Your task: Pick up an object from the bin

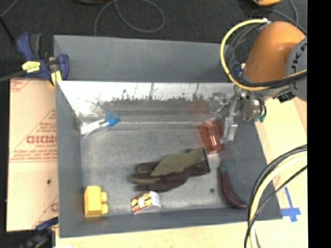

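Hand [230,124], spread not discernible, stands at the right rear of the bin [155,61] just beside a red see-through cup [210,137]; it should centre over the cup, clear of the glove [173,170], before closing.

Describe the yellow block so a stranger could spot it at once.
Start at the grey bin and go to its lower left corner in the camera view, far from the gripper at the upper right. The yellow block sits there, left of a small white and red packet. It alone is yellow and boxy; the dark glove nearby lies limp.
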`<state>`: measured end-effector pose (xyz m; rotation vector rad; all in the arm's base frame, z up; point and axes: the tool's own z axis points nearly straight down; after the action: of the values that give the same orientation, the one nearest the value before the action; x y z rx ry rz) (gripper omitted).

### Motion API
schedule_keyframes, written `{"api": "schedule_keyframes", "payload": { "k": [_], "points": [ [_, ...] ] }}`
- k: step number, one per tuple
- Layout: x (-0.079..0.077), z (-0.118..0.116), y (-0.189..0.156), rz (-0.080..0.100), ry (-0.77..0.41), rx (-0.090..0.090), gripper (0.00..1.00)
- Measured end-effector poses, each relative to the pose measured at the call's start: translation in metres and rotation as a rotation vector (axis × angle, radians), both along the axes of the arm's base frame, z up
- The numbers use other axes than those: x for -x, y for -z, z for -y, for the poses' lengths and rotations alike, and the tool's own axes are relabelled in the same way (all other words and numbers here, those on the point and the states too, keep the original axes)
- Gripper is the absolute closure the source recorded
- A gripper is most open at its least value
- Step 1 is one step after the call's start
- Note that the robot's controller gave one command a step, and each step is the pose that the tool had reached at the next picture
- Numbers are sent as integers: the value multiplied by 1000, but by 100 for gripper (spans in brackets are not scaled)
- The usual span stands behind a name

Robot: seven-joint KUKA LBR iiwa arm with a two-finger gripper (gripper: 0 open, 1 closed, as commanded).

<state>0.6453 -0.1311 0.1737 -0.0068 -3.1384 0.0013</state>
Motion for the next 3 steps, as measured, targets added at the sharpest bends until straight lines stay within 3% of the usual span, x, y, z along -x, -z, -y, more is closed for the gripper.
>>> {"api": "schedule_keyframes", "payload": {
  "k": [1,2,3],
  "points": [
    [-1,0,-6,8,-2,1,0],
    [16,5,22,13,-83,2,0],
    [25,8,73,39,-173,5,0]
  ]
}}
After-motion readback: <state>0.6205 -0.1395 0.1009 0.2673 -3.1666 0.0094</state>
